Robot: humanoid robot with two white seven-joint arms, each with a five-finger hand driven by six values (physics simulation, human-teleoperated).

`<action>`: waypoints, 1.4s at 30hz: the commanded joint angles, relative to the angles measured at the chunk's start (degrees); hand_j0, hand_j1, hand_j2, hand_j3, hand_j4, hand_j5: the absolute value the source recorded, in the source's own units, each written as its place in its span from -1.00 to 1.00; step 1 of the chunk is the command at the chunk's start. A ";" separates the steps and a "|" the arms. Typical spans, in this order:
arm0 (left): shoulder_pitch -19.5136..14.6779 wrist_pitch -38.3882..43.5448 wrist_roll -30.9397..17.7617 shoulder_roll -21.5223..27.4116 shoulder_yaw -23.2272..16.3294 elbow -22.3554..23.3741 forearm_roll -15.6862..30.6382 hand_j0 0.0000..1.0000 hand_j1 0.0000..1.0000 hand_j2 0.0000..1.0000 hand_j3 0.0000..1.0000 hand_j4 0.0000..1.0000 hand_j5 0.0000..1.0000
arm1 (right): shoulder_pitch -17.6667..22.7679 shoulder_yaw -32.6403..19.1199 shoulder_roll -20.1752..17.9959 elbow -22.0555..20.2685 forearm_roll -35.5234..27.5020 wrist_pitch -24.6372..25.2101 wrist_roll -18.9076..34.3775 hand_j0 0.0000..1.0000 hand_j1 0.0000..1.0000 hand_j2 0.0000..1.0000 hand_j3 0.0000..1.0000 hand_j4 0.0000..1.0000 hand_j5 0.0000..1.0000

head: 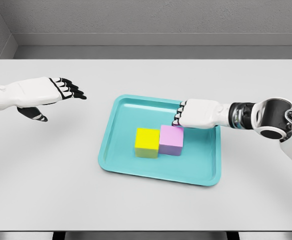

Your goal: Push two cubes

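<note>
A yellow cube (pixel 147 142) and a pink cube (pixel 171 139) sit side by side, touching, inside a teal tray (pixel 117 155) near the table's middle. My right hand (pixel 179 116) reaches in from the right with its fingers curled down just behind the pink cube's far top edge; it holds nothing. My left hand (pixel 71 90) hovers over the table to the left of the tray, fingers stretched out flat and pointing right, thumb hanging below, well apart from both cubes.
The tray lies on a light grey table (pixel 51 165) whose front edge runs along the bottom of the view. A grey wall stands behind the table's far edge.
</note>
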 commanded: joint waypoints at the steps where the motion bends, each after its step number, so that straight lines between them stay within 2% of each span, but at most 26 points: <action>1: 0.00 0.15 0.03 0.14 0.11 -0.08 0.41 1.00 1.00 1.00 1.00 1.00 1.00 | 0.00 0.22 0.04 -0.33 -0.16 0.14 -0.02 0.38 0.38 0.38 0.38 0.38 0.38; 22: 0.44 0.15 0.03 0.14 0.72 0.00 0.50 1.00 1.00 1.00 1.00 1.00 1.00 | 1.14 0.31 -0.48 -2.44 0.19 0.14 -0.02 0.38 0.38 0.38 0.38 0.38 0.38; 29: 0.44 0.15 0.03 0.14 0.72 -0.08 0.50 1.00 1.00 1.00 1.00 1.00 1.00 | -0.70 -1.01 -0.31 -0.16 0.28 0.14 -0.02 0.41 0.41 0.41 0.41 0.41 0.41; 32: 0.35 0.15 0.03 0.23 0.72 -0.09 0.50 1.00 1.00 1.00 1.00 1.00 1.00 | -0.44 -9.79 -1.62 -0.51 -2.00 0.14 -0.02 0.48 0.48 0.48 0.48 0.48 0.48; 34: 0.35 0.15 0.12 1.64 0.72 -0.09 0.59 1.00 1.00 1.00 1.00 1.00 1.00 | 0.17 -16.91 -7.86 -3.14 -12.81 0.14 -0.02 0.52 0.52 0.52 0.52 0.52 0.52; 35: 0.53 0.15 0.03 2.25 1.16 0.00 0.50 1.00 1.00 1.00 1.00 1.00 1.00 | 2.19 -21.57 -9.97 -3.23 -17.21 0.14 -0.02 0.57 0.57 0.57 0.57 0.57 0.57; 36: 0.62 0.15 0.03 2.87 2.04 0.61 0.50 1.00 1.00 1.00 1.00 1.00 1.00 | 3.43 -23.33 -11.11 -2.97 -18.35 0.14 -0.02 0.69 0.69 0.69 0.69 0.69 0.69; 37: 0.53 0.15 0.12 3.04 2.31 1.32 0.50 1.00 1.00 1.00 1.00 1.00 1.00 | 5.27 -23.33 -12.79 -2.97 -18.53 0.14 -0.02 0.92 0.92 0.92 0.92 0.92 0.92; 38: 0.62 0.15 0.12 4.01 2.39 1.32 0.50 1.00 1.00 1.00 1.00 1.00 1.00 | 6.77 -23.33 -13.05 -2.88 -18.44 0.14 -0.02 0.97 0.97 0.97 0.97 0.97 0.97; 41: 0.26 0.15 0.12 4.18 2.66 1.93 0.41 1.00 1.00 1.00 1.00 1.00 1.00 | 6.94 -22.81 -12.61 -2.97 -18.27 0.14 -0.02 0.97 0.97 0.97 0.97 0.97 0.97; 42: 0.70 0.15 0.03 4.18 3.89 2.02 0.41 1.00 1.00 1.00 1.00 1.00 1.00 | 7.03 -22.72 -12.61 -2.97 -18.27 0.14 -0.02 0.97 0.97 0.97 0.97 0.97 0.97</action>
